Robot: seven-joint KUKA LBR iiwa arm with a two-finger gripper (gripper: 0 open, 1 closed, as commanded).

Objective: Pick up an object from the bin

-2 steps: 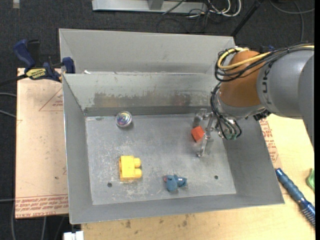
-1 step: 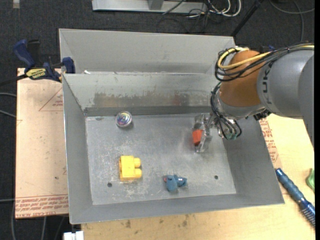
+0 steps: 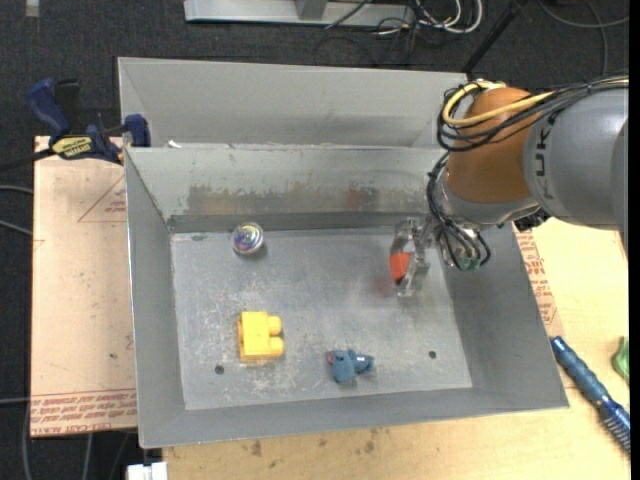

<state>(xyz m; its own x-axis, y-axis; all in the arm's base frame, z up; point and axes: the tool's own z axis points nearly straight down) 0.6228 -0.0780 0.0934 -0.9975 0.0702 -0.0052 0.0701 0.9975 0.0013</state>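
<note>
Orange-red small block sits clamped between the end effector's fingers, right of centre in the bin.

The grey arm has dark letters printed on its side, next to the orange cover. The letters "UK" can be read there. The rest of the word bends away round the arm and cannot be made out.

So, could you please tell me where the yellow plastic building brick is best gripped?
Probably across its two flat side walls, coming straight down from above: the yellow plastic building brick lies flat on the bin floor, clear of the other things.
</note>
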